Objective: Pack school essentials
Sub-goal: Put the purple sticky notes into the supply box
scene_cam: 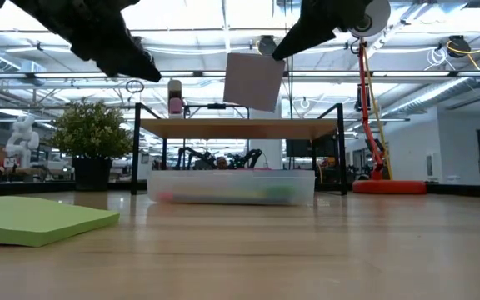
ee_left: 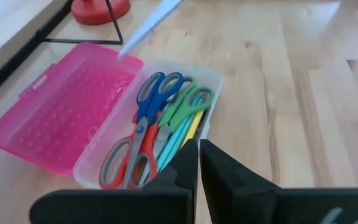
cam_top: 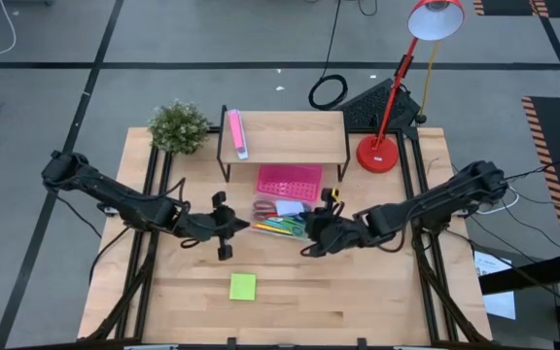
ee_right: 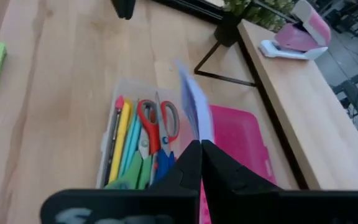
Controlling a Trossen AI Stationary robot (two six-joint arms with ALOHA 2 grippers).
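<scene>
While a lime-green note pad (cam_top: 243,286) lies alone at the near edge of the table (cam_top: 377,292), the left gripper (cam_top: 224,226) hovers clenched and empty just left of the clear case (cam_top: 282,224). Scissors (ee_left: 143,127) and pens (ee_right: 122,140) lie inside that case. Over its right end, the right gripper (cam_top: 311,237) pinches a pale-blue note pad (scene_cam: 254,81) above it. Farther back lies the pink lid (cam_top: 290,182).

Bright, even overhead light; low view glares, with a blurred foreground.
</scene>
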